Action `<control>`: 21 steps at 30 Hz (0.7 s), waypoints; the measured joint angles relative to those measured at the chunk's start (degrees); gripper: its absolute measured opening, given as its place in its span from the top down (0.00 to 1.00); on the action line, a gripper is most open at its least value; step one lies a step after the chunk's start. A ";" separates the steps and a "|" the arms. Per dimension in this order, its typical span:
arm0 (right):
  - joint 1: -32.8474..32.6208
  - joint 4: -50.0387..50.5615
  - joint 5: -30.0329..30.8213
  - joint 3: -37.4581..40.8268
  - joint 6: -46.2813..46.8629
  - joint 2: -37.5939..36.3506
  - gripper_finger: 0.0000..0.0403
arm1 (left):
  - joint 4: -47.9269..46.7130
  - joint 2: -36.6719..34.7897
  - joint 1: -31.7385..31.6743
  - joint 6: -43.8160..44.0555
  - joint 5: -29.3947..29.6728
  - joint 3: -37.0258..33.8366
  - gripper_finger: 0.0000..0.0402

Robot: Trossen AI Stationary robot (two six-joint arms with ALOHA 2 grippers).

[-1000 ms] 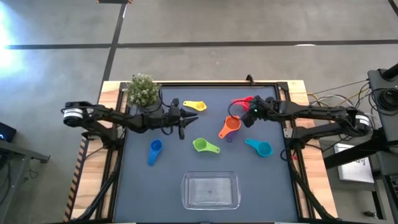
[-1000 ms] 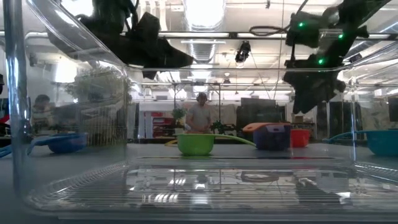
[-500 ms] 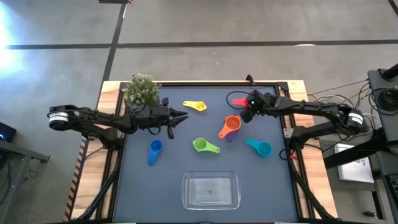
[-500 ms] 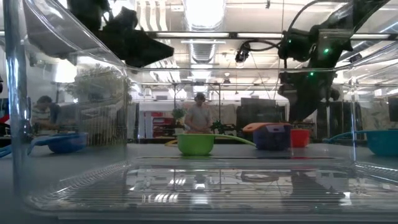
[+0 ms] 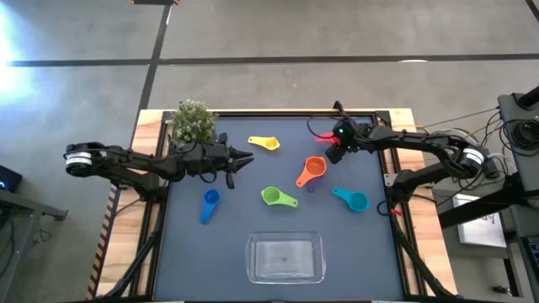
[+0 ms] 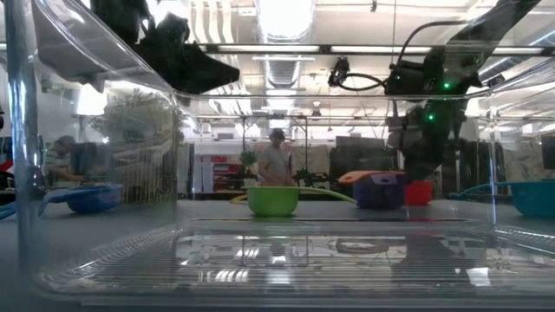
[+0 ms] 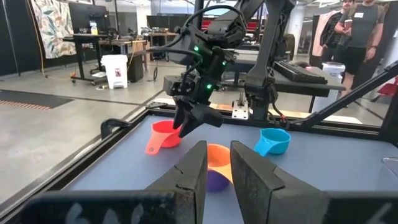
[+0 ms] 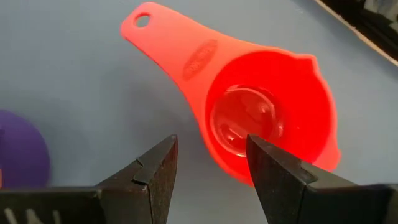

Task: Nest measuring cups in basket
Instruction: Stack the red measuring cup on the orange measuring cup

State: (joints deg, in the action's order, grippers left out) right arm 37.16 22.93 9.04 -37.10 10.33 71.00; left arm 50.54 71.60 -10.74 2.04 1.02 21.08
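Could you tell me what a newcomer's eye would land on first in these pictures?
Probably the bright measuring cups scattered over the dark table, while the clear basket sits empty at the near edge. Next, the right gripper, its fingers open just above the red-pink cup at the far right. The left gripper hangs near the potted plant, holding nothing.

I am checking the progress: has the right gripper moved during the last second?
Yes. The right gripper has gone lower, above the red cup.
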 joint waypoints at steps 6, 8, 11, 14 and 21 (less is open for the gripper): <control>0.01 -1.85 -0.03 0.00 -1.48 0.18 0.64 | 0.27 0.27 -0.02 0.00 0.02 0.00 0.87; 0.01 -2.88 0.04 0.00 -2.30 0.39 0.73 | 0.42 0.27 -0.02 -0.02 0.02 0.00 0.87; 0.01 -4.13 0.10 0.00 -2.96 1.35 0.90 | 0.67 0.27 -0.02 0.00 0.02 0.00 0.87; 0.01 -4.84 0.06 0.00 -3.57 2.30 0.96 | 0.72 0.27 -0.02 0.38 0.04 0.02 0.87; -0.19 -4.50 0.08 -0.45 -2.43 0.96 0.98 | 0.87 0.27 -0.02 0.65 0.04 0.02 0.87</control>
State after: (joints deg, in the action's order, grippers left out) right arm 36.97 18.43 9.12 -37.56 7.90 71.96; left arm 51.42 71.88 -10.76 2.69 1.06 21.10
